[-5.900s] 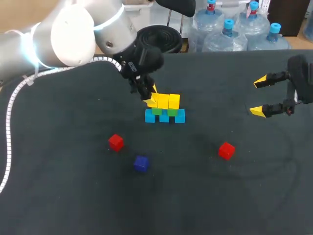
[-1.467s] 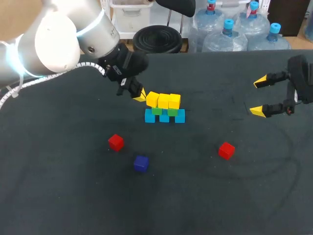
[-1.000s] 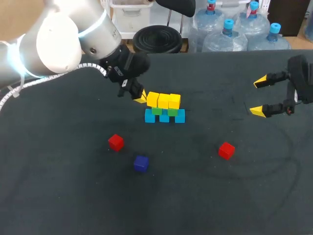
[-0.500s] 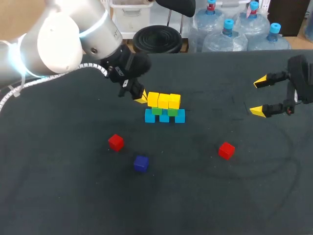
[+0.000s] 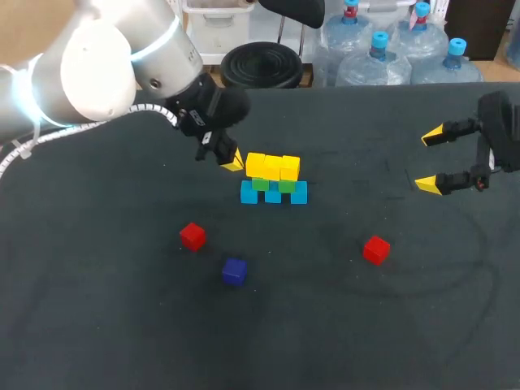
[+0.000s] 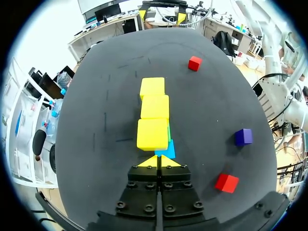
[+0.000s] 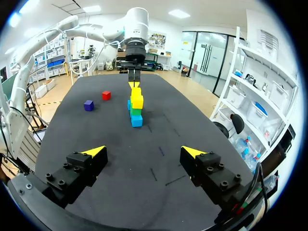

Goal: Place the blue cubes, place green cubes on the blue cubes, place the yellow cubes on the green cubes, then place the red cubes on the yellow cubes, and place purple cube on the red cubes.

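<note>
1. The left gripper [image 6: 158, 161] sits low over a dark table [image 6: 96, 120]. Its two yellow tips are pressed together with nothing between them.
2. Directly ahead of the tips, three yellow cubes [image 6: 155, 107] form a straight row leading away from the gripper, each touching the next.
3. Under the nearest yellow cube, a sliver of a green cube [image 6: 169, 132] and a corner of a blue cube [image 6: 168, 150] show, just ahead of the tips.
4. A near red cube [image 6: 226, 183] lies alone beside the gripper, well in from the table's edge.
5. A purple cube [image 6: 243, 136] lies on that same side, a little farther out, well apart from the row.
6. A far red cube [image 6: 194, 63] lies beyond the row's far end, toward the table's far edge.
</note>
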Robot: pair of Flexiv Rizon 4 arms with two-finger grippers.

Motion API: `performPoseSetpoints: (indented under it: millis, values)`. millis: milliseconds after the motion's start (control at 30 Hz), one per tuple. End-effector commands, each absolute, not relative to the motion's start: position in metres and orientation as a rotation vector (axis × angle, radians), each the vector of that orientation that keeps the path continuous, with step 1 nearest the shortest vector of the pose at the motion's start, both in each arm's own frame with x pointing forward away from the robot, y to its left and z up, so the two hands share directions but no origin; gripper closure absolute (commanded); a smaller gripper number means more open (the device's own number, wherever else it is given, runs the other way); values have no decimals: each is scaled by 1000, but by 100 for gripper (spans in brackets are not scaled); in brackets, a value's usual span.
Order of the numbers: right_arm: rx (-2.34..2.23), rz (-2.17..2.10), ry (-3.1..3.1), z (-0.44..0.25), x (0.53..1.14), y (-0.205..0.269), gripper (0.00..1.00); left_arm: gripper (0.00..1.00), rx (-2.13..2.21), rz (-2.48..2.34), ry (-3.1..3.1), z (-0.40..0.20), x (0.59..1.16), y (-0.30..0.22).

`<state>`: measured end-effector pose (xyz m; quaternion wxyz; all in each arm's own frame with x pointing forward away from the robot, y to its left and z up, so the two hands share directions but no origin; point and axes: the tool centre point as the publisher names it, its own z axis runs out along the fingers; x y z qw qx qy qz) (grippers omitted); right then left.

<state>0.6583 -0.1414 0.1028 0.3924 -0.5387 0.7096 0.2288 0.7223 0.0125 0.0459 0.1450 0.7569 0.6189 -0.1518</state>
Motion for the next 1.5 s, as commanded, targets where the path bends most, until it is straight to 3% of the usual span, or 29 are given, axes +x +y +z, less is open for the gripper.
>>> performPoseSetpoints:
  millis: [33, 267, 333, 367, 433, 500, 600, 1067, 1500]
  values:
    - [-1367, 581, 1799, 102, 659, -141, 0, 100, 2174, -424, 1790, 54, 719, 21]
    - [-1367, 581, 1799, 102, 659, -141, 0, 100, 2125, -408, 1761, 75, 713, 36]
    - [-1367, 581, 1799, 102, 659, -141, 0, 84, 2096, -423, 1721, 85, 709, 40]
    - [-1367, 581, 1799, 102, 659, -141, 0, 69, 2075, -424, 1699, 92, 707, 43]
    - [-1367, 581, 1799, 102, 659, -141, 0, 54, 2045, -444, 1657, 106, 702, 49]
    - [-1367, 581, 1799, 102, 659, -141, 0, 16, 2043, -411, 1633, 118, 697, 54]
    - [-1367, 581, 1799, 102, 659, -141, 0, 2, 2039, -402, 1627, 132, 690, 63]
    - [-1367, 581, 1799, 102, 659, -141, 0, 0, 1977, -342, 1622, 175, 659, 103]
    - [-1367, 581, 1799, 102, 659, -141, 0, 0, 2229, -404, 1325, 169, 635, 132]
